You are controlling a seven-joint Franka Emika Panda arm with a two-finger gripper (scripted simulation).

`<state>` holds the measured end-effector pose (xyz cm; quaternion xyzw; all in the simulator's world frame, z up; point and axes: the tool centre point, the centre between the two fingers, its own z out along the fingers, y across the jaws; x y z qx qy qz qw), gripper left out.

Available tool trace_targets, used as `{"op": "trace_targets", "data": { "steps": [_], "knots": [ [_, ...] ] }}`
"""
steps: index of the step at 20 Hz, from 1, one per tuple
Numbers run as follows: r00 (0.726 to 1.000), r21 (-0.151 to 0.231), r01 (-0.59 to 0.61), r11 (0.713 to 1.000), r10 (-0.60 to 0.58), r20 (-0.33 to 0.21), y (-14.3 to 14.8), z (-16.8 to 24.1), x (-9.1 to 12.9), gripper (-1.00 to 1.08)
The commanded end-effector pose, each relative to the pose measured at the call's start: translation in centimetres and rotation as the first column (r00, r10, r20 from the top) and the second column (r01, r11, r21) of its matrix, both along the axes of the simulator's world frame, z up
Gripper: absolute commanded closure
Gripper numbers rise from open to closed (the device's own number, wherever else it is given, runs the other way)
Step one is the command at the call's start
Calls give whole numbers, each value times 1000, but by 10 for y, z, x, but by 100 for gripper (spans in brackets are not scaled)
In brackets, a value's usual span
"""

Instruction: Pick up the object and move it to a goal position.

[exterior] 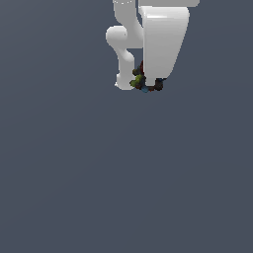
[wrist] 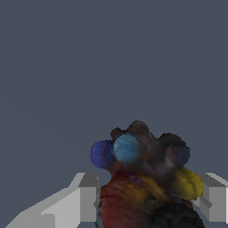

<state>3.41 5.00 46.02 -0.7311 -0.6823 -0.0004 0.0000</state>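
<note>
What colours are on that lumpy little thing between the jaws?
The object is dark and mottled with blue, light-blue, red and yellow lumps; the wrist view shows it best.

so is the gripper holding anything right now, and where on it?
Yes. The gripper holds the dark lumpy speckled object between its jaws, one on each side of its lower part. The blue and yellow lumps stick out beyond the grip.

Sim render, not a real room: flat uniform slate-grey backdrop all around the gripper (exterior: pixel 146 84) (no visible walls or furniture), untextured white arm (exterior: pixel 163 39).
</note>
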Motion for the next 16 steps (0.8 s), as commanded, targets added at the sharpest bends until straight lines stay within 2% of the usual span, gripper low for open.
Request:
{"op": "trace_targets", "data": {
  "steps": [1,8,16],
  "knots": [
    [1000,0,1,1000,-1,0,2,15,0,108],
    [1000,0,1,1000,-1,0,5,38,0,108],
    [1000,0,2,1000,-2,-1,6,45,1,108]
  ]
}}
